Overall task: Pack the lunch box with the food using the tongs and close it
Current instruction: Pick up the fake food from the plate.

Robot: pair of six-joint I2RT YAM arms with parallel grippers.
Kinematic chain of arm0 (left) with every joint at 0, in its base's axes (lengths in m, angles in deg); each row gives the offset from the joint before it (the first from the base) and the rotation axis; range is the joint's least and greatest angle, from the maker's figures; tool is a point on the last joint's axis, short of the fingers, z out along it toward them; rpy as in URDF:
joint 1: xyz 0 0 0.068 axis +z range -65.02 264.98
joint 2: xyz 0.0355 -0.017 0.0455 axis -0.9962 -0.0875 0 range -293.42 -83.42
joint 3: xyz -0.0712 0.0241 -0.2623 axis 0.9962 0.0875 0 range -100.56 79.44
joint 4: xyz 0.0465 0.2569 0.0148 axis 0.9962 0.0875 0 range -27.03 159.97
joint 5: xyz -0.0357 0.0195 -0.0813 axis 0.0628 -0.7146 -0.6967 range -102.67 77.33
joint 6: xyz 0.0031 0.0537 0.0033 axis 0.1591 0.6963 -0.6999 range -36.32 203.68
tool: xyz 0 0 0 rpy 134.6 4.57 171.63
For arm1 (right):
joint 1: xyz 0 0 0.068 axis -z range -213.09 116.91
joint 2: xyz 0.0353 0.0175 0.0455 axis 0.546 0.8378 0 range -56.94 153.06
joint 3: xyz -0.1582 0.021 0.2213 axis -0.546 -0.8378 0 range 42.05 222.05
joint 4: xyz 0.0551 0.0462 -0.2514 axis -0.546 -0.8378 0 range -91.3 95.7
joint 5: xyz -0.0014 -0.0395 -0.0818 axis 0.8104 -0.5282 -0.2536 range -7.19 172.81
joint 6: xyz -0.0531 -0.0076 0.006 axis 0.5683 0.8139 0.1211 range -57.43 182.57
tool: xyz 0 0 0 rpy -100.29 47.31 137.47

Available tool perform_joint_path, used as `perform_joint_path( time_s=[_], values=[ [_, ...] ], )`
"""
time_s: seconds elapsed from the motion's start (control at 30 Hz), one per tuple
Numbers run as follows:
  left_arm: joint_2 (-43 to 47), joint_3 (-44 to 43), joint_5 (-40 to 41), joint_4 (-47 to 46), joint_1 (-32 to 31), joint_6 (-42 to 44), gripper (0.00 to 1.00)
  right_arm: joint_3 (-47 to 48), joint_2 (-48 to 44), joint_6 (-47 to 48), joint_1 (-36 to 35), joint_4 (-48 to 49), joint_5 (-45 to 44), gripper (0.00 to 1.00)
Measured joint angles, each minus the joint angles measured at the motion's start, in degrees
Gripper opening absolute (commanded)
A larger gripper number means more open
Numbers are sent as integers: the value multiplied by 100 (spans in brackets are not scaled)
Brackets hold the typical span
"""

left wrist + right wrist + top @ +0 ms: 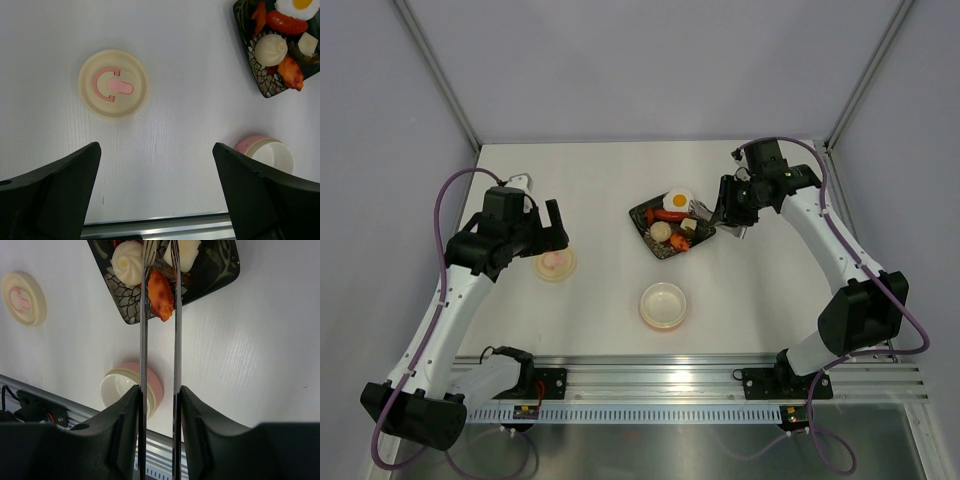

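The tongs (143, 340) are pinched between the fingers of my right gripper (159, 390), which is part open, holding their two arms. Their tips reach over the black tray (215, 270), beyond the orange piece (161, 292). Beside it lie the pale ball (127, 262) and the cube (187, 252). The egg (678, 199) and sausage (670, 214) lie at the tray's far side. The lunch box tub (663, 304) stands open at the table's near middle, nothing visible inside. Its lid (113, 83) lies flat at the left, just ahead of my open left gripper (156, 150).
A metal rail (690, 385) runs along the near edge, carrying both arm bases. Grey walls close the table on the far side and both flanks. The tray (655, 247) lies at an angle right of centre.
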Motion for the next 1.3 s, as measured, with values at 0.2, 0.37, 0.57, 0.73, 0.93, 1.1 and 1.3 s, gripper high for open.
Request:
perform_joint_path(
  time_s=[0.2,0.37,0.57,0.73,0.93,1.1,1.3],
  values=[
    [0,-2,0,0,0,-2,99,-9,11,-103,-2,98,44,43],
    [0,0,0,0,0,-4,99,-232,-2,-382,0,479,-107,47],
    [0,0,0,0,0,-7,99,-505,-2,-708,0,817,-389,48],
    [0,0,0,-2,0,-7,99,-619,20,-894,0,1134,-494,48],
    [-2,0,2,-2,0,-7,99,-638,262,-968,0,1421,-490,47],
    [-31,0,4,0,0,-7,99,-713,461,-979,0,1576,-481,47],
    [-74,0,20,0,0,-7,99,-874,605,-997,0,1720,-446,48]
  ],
)
